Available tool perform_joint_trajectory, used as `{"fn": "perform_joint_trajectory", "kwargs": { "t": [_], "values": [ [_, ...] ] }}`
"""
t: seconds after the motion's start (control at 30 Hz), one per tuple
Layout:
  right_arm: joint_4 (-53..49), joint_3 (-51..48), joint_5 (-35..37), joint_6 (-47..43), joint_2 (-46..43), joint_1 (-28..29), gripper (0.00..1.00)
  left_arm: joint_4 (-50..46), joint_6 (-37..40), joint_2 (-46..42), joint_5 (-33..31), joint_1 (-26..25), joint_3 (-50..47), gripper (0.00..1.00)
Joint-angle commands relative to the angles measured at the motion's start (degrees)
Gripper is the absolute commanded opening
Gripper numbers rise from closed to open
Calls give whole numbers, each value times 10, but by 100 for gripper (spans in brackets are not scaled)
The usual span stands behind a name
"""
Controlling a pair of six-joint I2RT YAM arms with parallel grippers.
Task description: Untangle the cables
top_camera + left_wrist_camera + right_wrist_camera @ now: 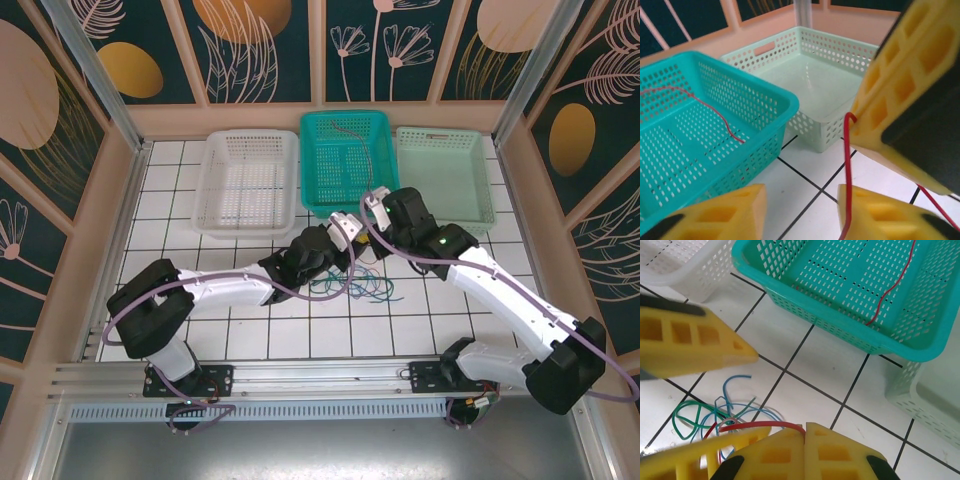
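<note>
A loose tangle of green and blue cables [366, 286] lies on the white tiles in front of the teal basket [350, 116]; it also shows in the right wrist view [700, 412]. My right gripper [805, 429] is shut on a red cable [760, 425] that leads out of the tangle. That red cable [847, 165] runs down along the inner face of one finger of my left gripper [801, 200], whose jaws stand apart around it. The two grippers, left [345, 228] and right [375, 204], meet high above the table. Another red cable [352, 138] lies inside the teal basket.
A white basket [215, 180] stands left of the teal one and a pale green basket [482, 180] stands to its right, all three along the back wall. Wooden frame walls close in the tiled table on three sides.
</note>
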Motion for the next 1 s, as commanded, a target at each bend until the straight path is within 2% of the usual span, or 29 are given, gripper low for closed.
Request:
{"fn": "perform_joint_trajectory", "kwargs": {
  "t": [0.0, 0.1, 0.23, 0.3, 0.37, 0.43, 0.53, 0.6, 0.67, 0.73, 0.83, 0.97],
  "values": [
    [-13, 13, 4, -17, -20, 5, 0, 22, 8, 5, 38, 4, 17, 22],
    [-11, 14, 19, -17, -19, 5, 0, 20, 9, 2, 55, 5, 19, 0],
    [-11, 19, 46, -9, -16, 3, 1, 15, 10, -7, 63, 7, 19, 0],
    [-2, 19, 68, 2, -19, 3, 19, 15, 6, -12, 61, 8, 18, 0],
    [6, 18, 115, 20, -25, 3, 47, 13, -8, -18, 41, 11, 21, 0],
    [18, 12, 159, 41, -37, -2, 69, 10, -26, -26, 14, 16, 24, 0],
    [36, -11, 177, 104, -61, -40, 83, 9, -51, -46, -34, 23, 22, 0],
    [36, -34, 120, 147, -66, -99, 87, 8, -60, -60, -51, 27, 20, 0],
    [37, -58, 95, 195, -65, -144, 89, 4, -66, -75, -62, 28, 20, 0],
    [52, -79, 62, 220, -72, -154, 88, -3, -69, -87, -68, 29, 18, 0],
    [110, -123, -30, 242, -89, -153, 83, -4, -78, -103, -92, 29, 13, 0],
    [170, -182, -95, 308, -73, -152, 75, 0, -84, -121, -102, 32, 11, 0]
  ]
}}
